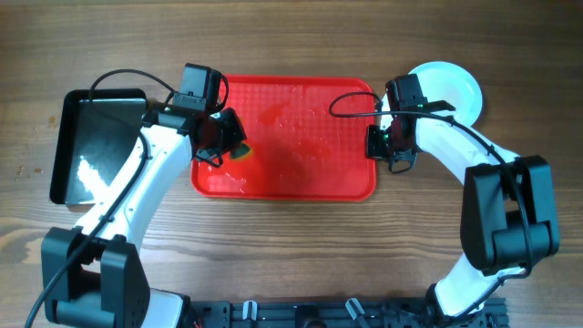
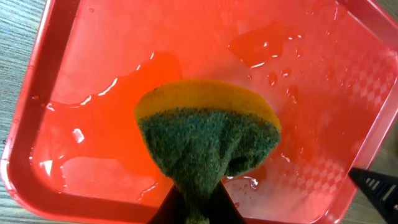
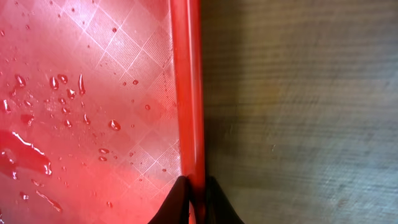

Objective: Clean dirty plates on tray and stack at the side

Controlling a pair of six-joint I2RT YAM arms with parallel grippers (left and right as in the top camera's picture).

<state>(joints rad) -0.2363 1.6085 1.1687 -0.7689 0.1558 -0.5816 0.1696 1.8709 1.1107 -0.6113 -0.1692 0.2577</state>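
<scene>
One tray (image 3: 185, 93) rim inside right claw (image 3: 194, 190).

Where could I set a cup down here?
Bare: the table in front of the red tray, between the arms; the tray's middle, though wet. Crowded: its left end under the sponge in the left hand, its right rim where the right hand pinches, near the plates.

Wooden table (image 1: 291, 246): red tray (image 1: 310, 178), black tray (image 1: 91, 150), plate stack (image 1: 453, 85).
</scene>
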